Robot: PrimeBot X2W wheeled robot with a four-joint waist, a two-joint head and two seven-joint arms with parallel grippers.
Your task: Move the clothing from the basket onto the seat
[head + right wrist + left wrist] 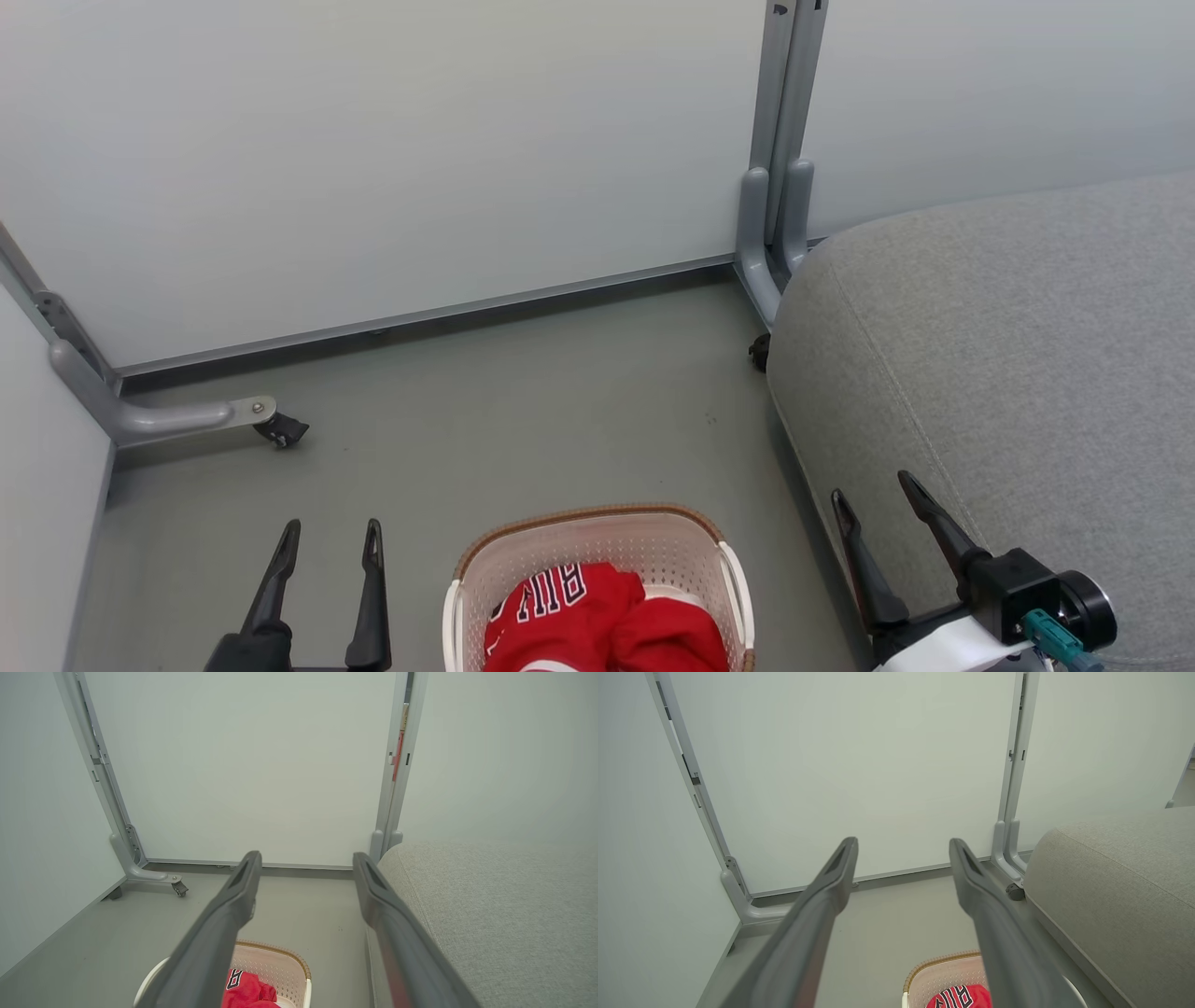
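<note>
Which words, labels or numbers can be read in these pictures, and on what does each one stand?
"BUL": dark letters with white edges on the red jersey in the basket; the rest of the word is lost in the folds.
No other text can be read.

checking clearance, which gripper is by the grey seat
The right gripper: in the head view its fingers show against the grey seat at its edge. The left gripper shows against bare floor, left of the basket.
</note>
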